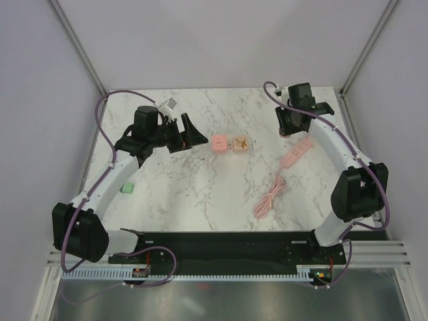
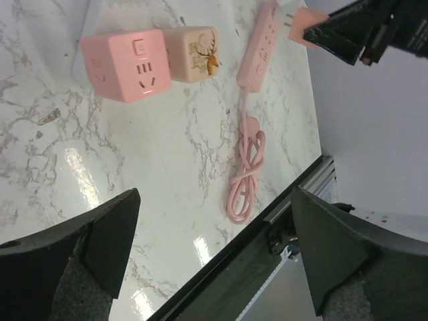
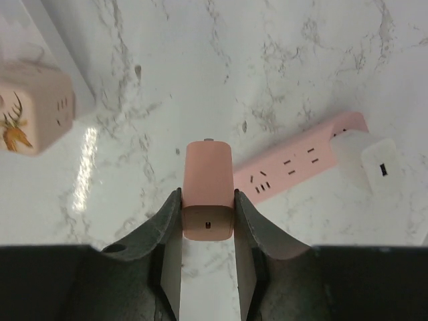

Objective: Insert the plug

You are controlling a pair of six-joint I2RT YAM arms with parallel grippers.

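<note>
The plug, a pink rounded block, is pinched between the fingers of my right gripper, prongs pointing away, above the marble. The pink power strip lies just beyond it to the right, with a white adapter seated in its far end. From above, the right gripper hangs near the strip. My left gripper stands wide open with nothing in it, left of a pink cube socket and a beige cube socket with a deer. The left wrist view also catches the plug over the strip.
The strip's pink cable lies coiled toward the front right. The two cube sockets sit mid-table. A green block rests by the left arm, and a small white-grey object shows behind the left wrist. Walls enclose the table.
</note>
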